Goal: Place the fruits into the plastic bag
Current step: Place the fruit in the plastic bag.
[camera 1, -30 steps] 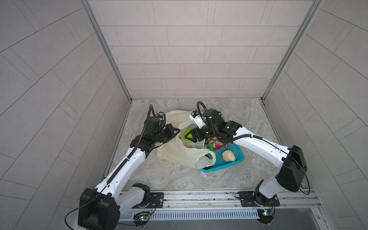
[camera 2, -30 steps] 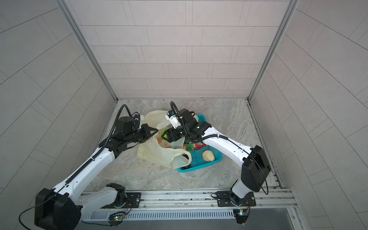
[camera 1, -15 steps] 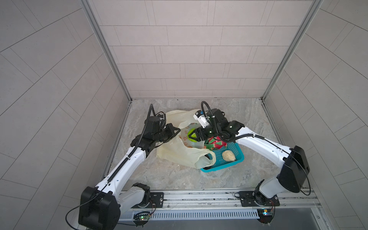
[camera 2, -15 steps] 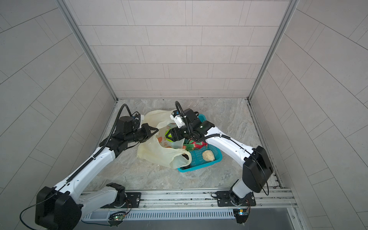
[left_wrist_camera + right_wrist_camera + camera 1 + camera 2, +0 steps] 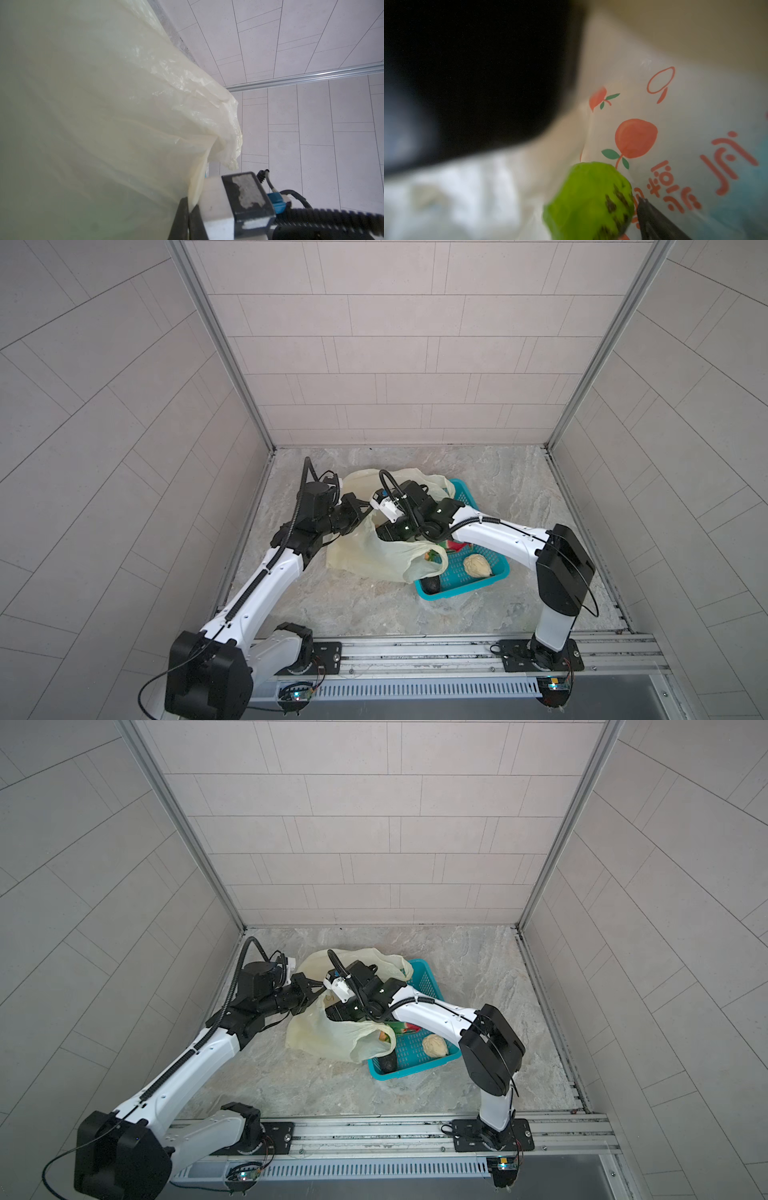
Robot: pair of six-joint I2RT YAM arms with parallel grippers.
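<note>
Right gripper (image 5: 390, 531) moved into thin pale-yellow plastic bag (image 5: 374, 562) mid-frame, jaws wide, round green fruit (image 5: 588, 203) released; left gripper (image 5: 360, 512) pinches rim; you withdraw next.

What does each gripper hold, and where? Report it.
Left gripper pinches the plastic bag at its rim. Right gripper, inside the bag, has a green fruit beside one fingertip; whether it grips it cannot be told.

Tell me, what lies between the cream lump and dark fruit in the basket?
Only bare mesh of the basket; the cream lump and dark fruit lie apart, in both top views.
</note>
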